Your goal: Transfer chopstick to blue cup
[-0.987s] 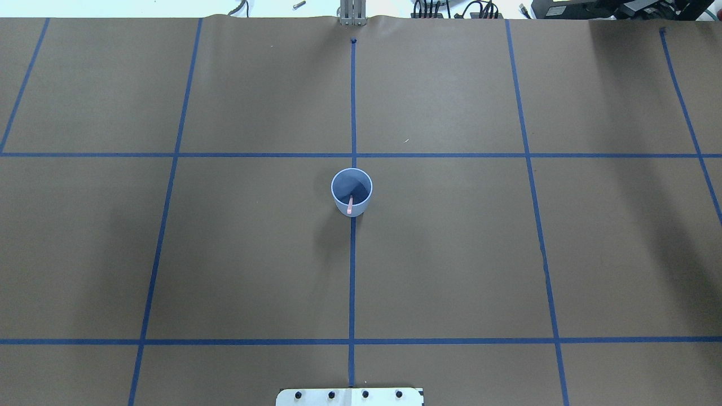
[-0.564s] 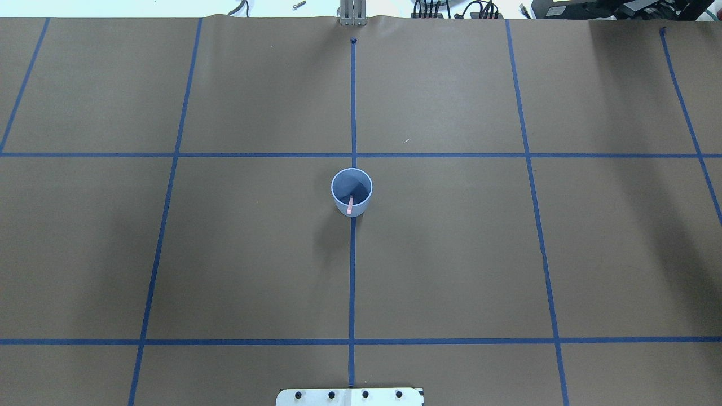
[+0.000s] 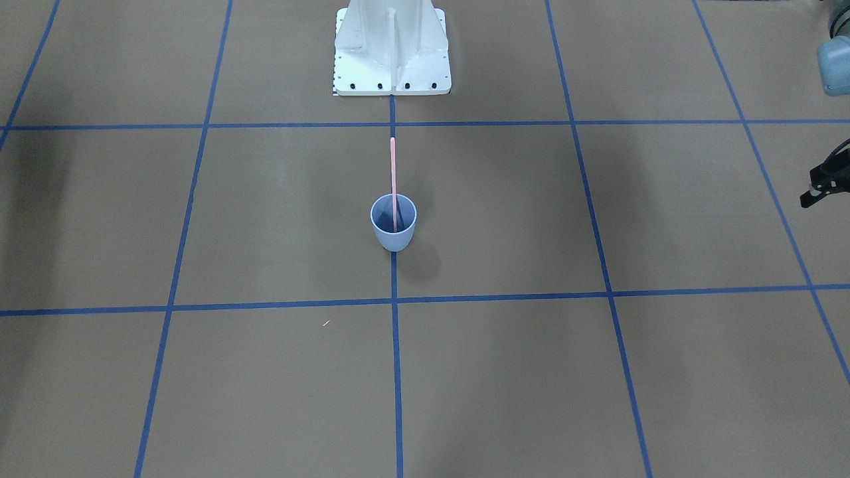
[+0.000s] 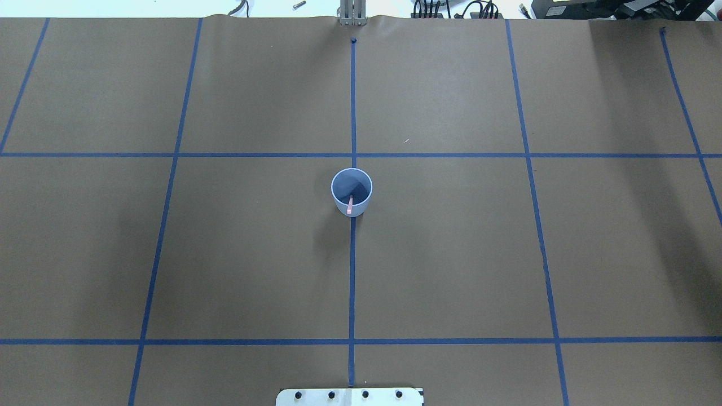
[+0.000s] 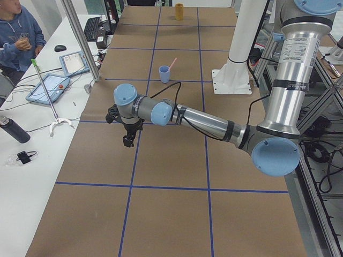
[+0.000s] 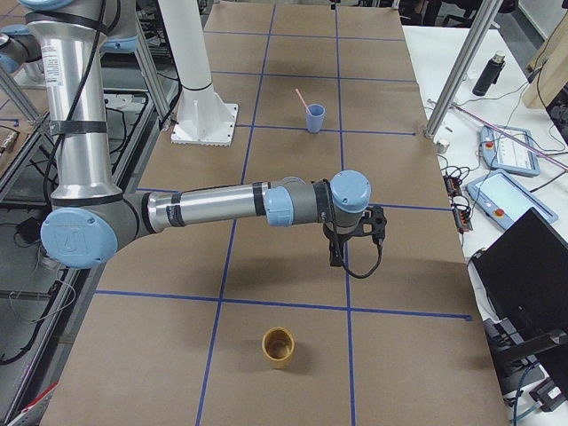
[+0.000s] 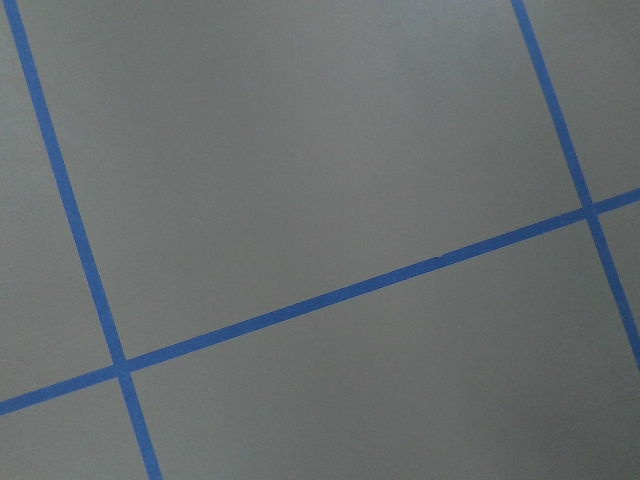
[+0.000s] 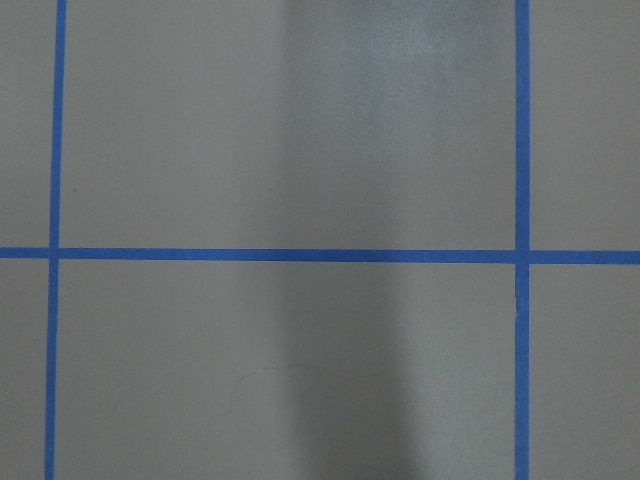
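Observation:
The blue cup [image 3: 394, 240] [image 4: 342, 206] stands upright at the middle of the table on the centre tape line. The pale pink chopstick [image 3: 392, 174] [image 4: 350, 206] stands in it, leaning toward the robot's base, its upper part well above the rim. Nothing holds it. My left gripper [image 5: 127, 142] hangs far from the cup over the table's left end, and only a dark part of it shows at the front view's right edge [image 3: 818, 189]. My right gripper [image 6: 336, 259] hangs over the table's right part. Whether either is open or shut cannot be told.
A tan cup [image 6: 278, 348] [image 5: 179, 11] stands at the table's right end. The white robot pedestal [image 3: 392, 60] rises behind the blue cup. A seated person [image 5: 16, 32] and side tables with tablets [image 5: 48, 88] [image 6: 515, 191] are along the table's side opposite the robot's base.

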`<move>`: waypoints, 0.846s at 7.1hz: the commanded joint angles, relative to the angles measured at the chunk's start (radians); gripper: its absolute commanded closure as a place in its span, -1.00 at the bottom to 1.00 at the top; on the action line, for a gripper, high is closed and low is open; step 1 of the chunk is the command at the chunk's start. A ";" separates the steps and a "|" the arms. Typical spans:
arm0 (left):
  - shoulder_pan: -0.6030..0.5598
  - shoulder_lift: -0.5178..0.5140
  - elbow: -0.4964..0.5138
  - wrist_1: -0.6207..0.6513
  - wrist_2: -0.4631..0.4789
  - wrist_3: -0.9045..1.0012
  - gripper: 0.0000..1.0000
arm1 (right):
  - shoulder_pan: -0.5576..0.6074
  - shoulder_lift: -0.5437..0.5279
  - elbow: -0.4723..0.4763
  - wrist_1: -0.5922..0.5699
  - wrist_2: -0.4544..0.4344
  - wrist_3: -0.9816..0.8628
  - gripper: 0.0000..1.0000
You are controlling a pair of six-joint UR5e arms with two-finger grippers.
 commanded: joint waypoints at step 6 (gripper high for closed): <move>0.005 0.004 -0.073 -0.003 -0.002 0.001 -0.96 | 0.002 0.004 0.033 0.000 -0.007 0.002 -1.00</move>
